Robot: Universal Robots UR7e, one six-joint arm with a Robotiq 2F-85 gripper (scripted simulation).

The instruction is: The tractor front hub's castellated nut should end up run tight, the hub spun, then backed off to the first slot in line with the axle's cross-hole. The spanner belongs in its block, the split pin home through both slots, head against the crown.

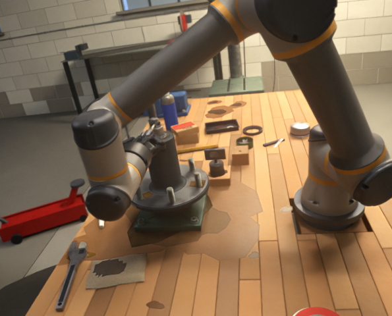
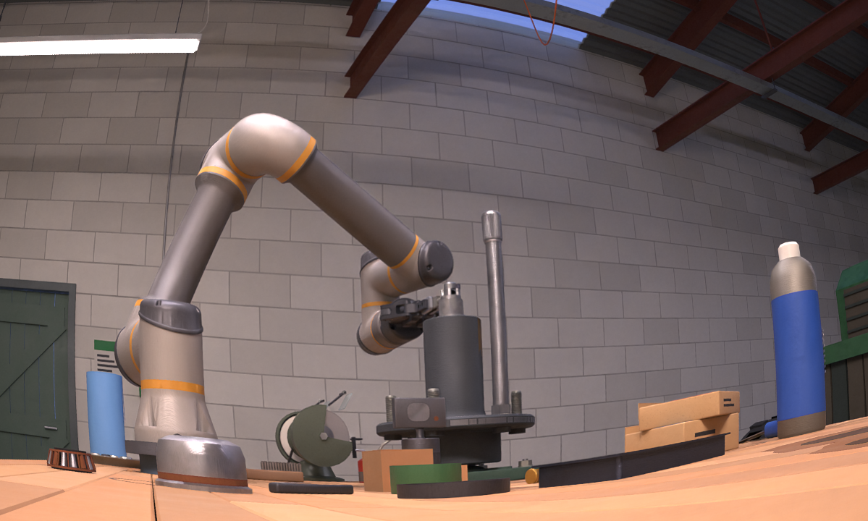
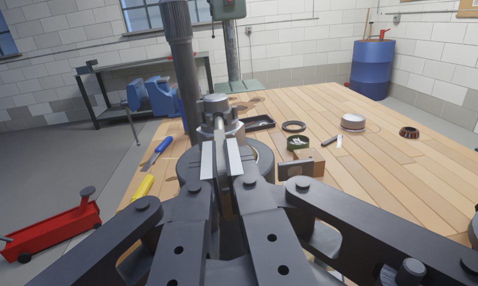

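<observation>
The split pin (image 3: pixel 218 129) is held in my closed gripper (image 3: pixel 217 156) and points level at the castellated nut (image 3: pixel 219 119), its far end at a slot in the crown. The nut sits on the axle stub atop the dark hub (image 1: pixel 167 170), which stands on a green base plate at the bench's left edge. My gripper (image 1: pixel 151 136) reaches in from the hub's left, level with the nut (image 2: pixel 450 299). The spanner (image 3: pixel 179 67) stands upright behind the hub, its foot hidden by the hub. A green tin (image 3: pixel 298 142) on the bench holds more pins.
A black tray (image 1: pixel 222 126) lies behind the hub with a rubber ring (image 1: pixel 252 130), a dust cap (image 1: pixel 300 129) and a small knife. Wooden blocks (image 1: pixel 240 154) stand right of the hub. An adjustable wrench (image 1: pixel 70 272) and a rag lie at the near left corner. The bench edge runs just left.
</observation>
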